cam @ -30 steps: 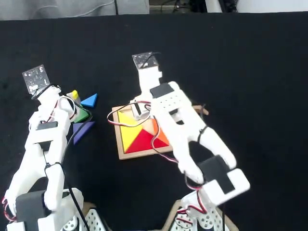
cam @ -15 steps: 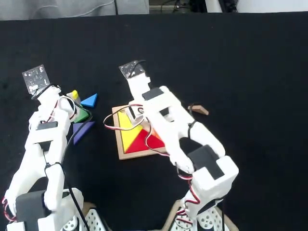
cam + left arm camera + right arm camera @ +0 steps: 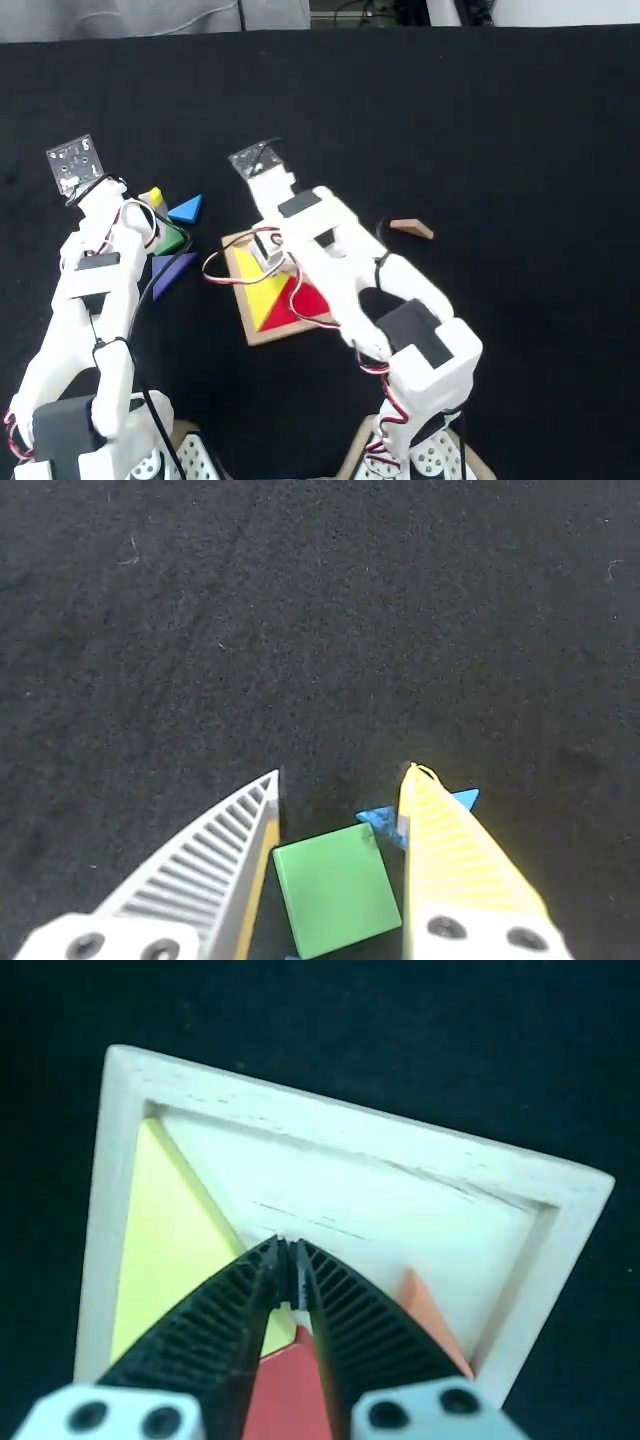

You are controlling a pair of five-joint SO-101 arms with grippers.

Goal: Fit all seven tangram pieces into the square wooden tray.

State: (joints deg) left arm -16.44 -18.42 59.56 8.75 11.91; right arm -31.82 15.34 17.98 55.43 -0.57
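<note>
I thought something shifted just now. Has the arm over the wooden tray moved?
Yes. The right arm has swung left over the tray, away from the small brown piece on the table, which kept its place.

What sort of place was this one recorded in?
Likely a robotics lab bench, hard to say beyond that: a white left arm and right arm side by side at a black-draped table, with a wooden tray holding tangram pieces.

The black table [image 3: 520, 150] carries the wooden tray [image 3: 238, 290] near its middle. Beside the tray, close together, lie a blue triangle [image 3: 186, 210], a green square [image 3: 170, 240] and a purple triangle [image 3: 170, 268]. A brown piece [image 3: 411, 229] lies apart.
</note>
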